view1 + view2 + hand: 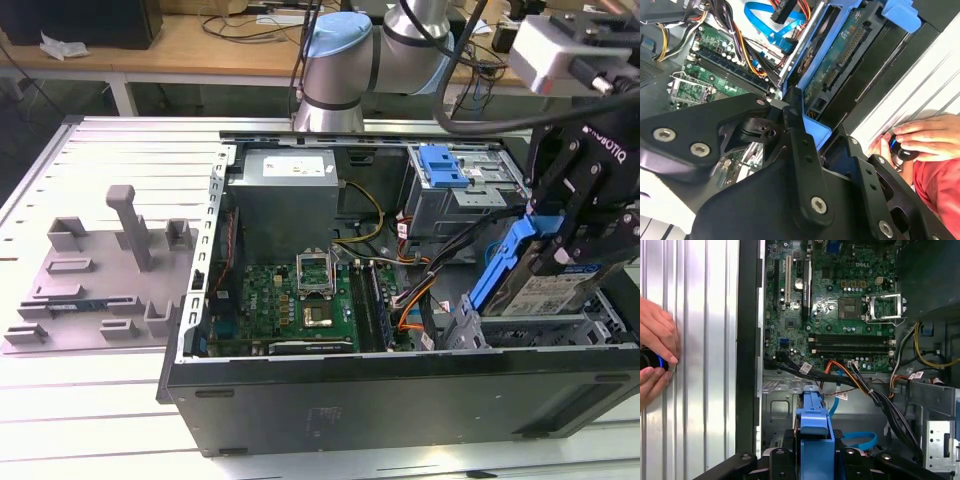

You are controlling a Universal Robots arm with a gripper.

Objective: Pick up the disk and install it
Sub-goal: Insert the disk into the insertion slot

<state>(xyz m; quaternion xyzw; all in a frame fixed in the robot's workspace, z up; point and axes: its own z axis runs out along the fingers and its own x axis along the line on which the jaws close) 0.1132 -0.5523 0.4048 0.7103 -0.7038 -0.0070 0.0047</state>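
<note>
The disk [545, 292], a silver drive with a white label in a bright blue bracket [500, 262], hangs tilted over the silver drive bay [520, 335] at the front corner of the open computer case, on the exterior view's right. My gripper [562, 248] is shut on it from above. In the first wrist view the blue bracket [815, 425] sticks out between the black fingers [777, 460], above the metal bay [782, 405]. The second wrist view looks at the disk's green circuit side [840, 55] and the bracket's edge [816, 131], which a black finger [800, 150] presses.
The case holds a green motherboard [300, 295], a grey power supply [290, 195], a ribbed cage with a blue latch [443, 165] and loose cables [875, 390] beside the bay. A grey fixture [110, 270] lies outside on the exterior view's left. A person's hands [655, 345] rest on a black knob beside the case.
</note>
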